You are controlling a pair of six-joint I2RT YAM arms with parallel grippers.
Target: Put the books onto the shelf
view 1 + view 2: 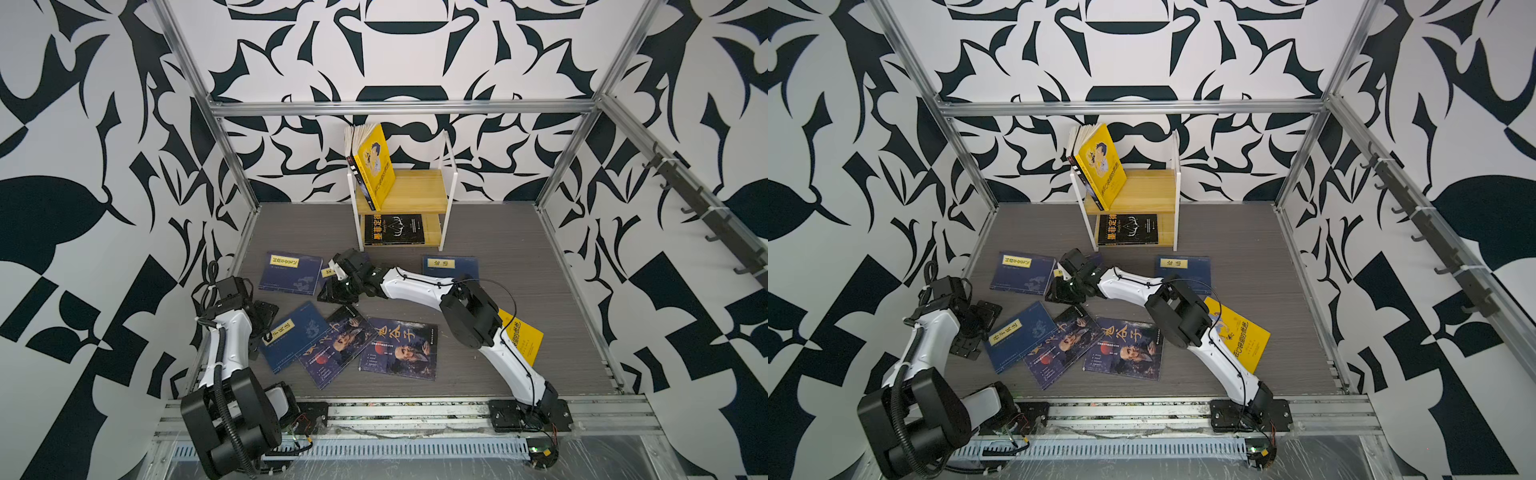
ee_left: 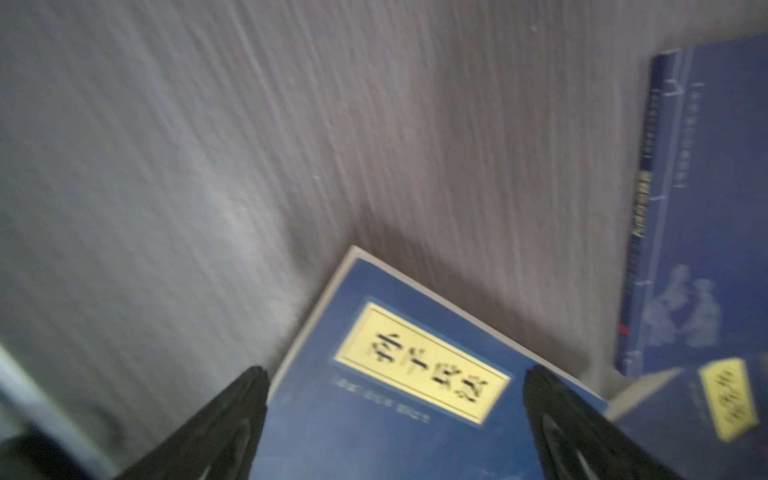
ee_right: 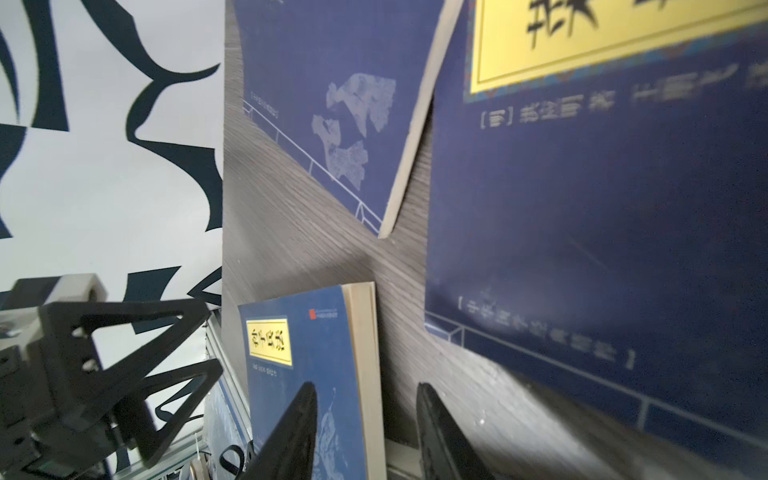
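The black book (image 1: 394,229) lying on the lower board of the shelf (image 1: 419,189) bears 墨菲定律 in yellow. On the worktop (image 1: 519,249), the portrait book (image 1: 399,348) reads 鬼谷子 in pale calligraphy. The far navy book (image 1: 451,268) carries 论语 on its yellow label, and the near navy book (image 1: 297,340) carries 孙子兵法. The flat yellow book (image 1: 1241,336) shows 口袋里的爸爸 down its cover, as does the standing yellow book (image 1: 1102,166) on the upper board. The label of the rear-left navy book (image 1: 291,274) is too blurred to read.
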